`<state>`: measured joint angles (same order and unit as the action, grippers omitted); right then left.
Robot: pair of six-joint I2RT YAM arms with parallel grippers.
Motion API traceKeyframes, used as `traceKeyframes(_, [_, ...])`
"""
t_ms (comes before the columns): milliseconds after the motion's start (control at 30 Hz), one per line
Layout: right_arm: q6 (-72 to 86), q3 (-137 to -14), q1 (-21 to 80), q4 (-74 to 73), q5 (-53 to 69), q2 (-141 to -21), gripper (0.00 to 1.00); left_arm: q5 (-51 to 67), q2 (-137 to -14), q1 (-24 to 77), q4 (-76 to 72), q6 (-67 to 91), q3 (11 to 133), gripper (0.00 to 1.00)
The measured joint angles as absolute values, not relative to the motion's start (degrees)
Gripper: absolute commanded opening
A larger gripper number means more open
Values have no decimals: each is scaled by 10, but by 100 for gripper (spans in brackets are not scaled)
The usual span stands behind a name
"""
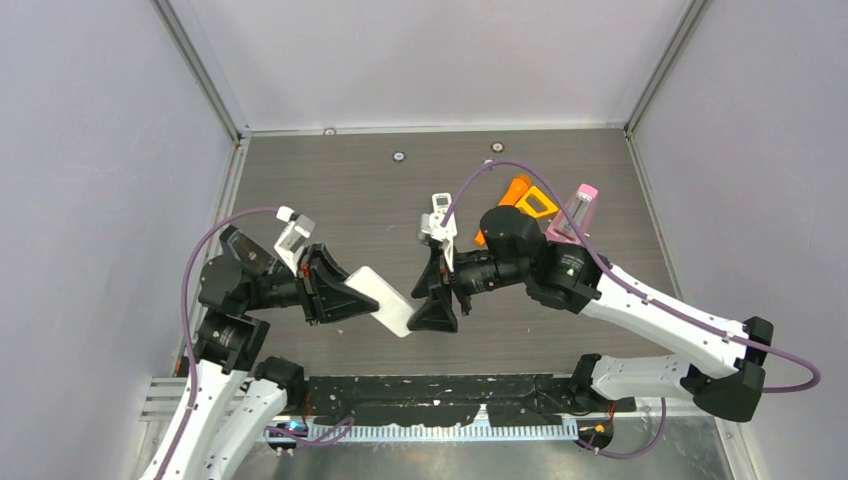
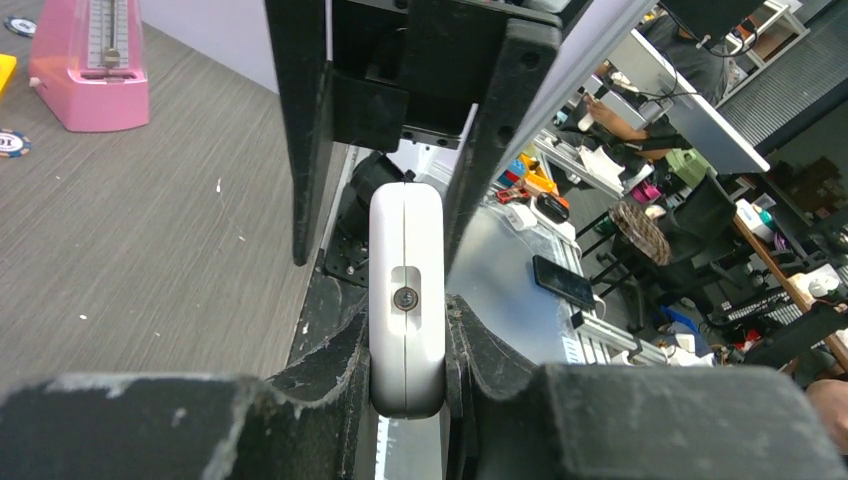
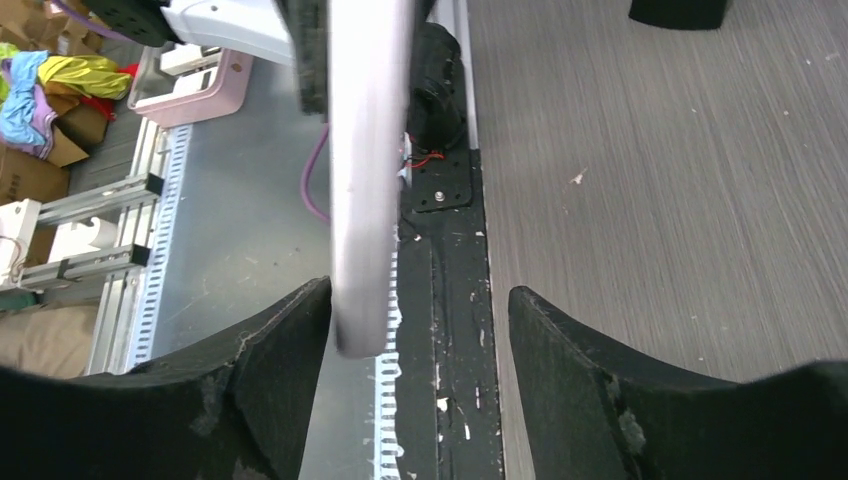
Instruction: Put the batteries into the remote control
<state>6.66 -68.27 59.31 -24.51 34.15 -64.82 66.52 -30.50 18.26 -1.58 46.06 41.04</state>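
My left gripper (image 1: 350, 290) is shut on a white remote control (image 1: 385, 300) and holds it above the table, its free end pointing right. The left wrist view shows the remote edge-on (image 2: 406, 260), with a screw in its end, pinched between both fingers. My right gripper (image 1: 425, 295) is open right at the remote's free end. In the right wrist view the remote's end (image 3: 365, 170) reaches into the open gap (image 3: 420, 320), close against the left finger (image 3: 270, 350). No batteries are in view.
A pink metronome (image 1: 577, 213) and an orange object (image 1: 528, 198) stand on the table behind the right arm. The metronome also shows in the left wrist view (image 2: 90, 65), with a poker chip (image 2: 12, 143) beside it. The table's black front strip (image 3: 450, 300) lies below the grippers.
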Motion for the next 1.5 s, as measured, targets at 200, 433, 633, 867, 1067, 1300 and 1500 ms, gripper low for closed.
traceKeyframes(200, [66,-684,597,-244,330,-662,54,670,-299,182,2,439,410,0])
traceKeyframes(433, [87,-684,600,-234,336,-670,47,667,-296,181,8,427,410,0])
traceKeyframes(633, [103,-684,601,-215,347,-678,35,663,-296,181,10,423,410,0])
traceKeyframes(867, [116,-684,603,-206,359,-681,7,661,-296,180,11,418,410,13])
traceKeyframes(1067, [124,-684,604,-203,340,-683,5,658,-298,180,26,411,411,92])
traceKeyframes(1300, [139,-677,593,-202,246,-680,5,561,-291,183,173,336,440,100])
traceKeyframes(1500, [164,-683,581,-265,81,-691,5,283,-292,184,345,288,511,100])
